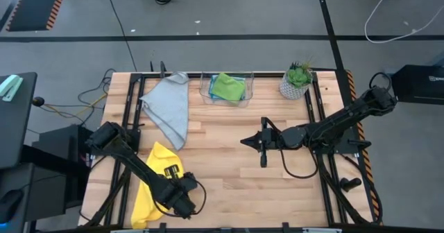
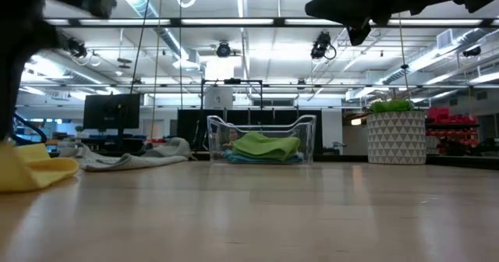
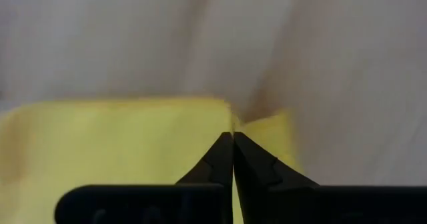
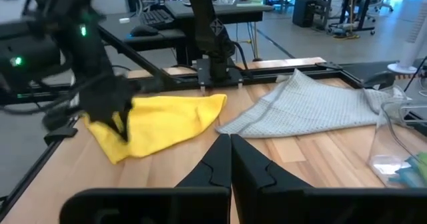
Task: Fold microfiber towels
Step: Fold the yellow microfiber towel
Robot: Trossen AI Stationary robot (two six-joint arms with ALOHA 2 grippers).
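Observation:
The yellow towel lies rumpled on the table's near left part. My left gripper stands over the towel's near right edge, shut on it. The grey towel lies loosely rumpled at the far left. A green towel rests folded on a light blue one inside a clear bin at the far edge. My right gripper hovers shut above the middle of the table, holding nothing. My left gripper pinches the yellow towel's edge between its two fingertips. The fingers come from above, pointing steeply down. The cloth puckers where the tips meet. The towel lies on the table. How many layers are caught I cannot tell.
A potted plant stands at the far right. Black frame rails run along the table's sides. Bare wood lies in the middle and near right.

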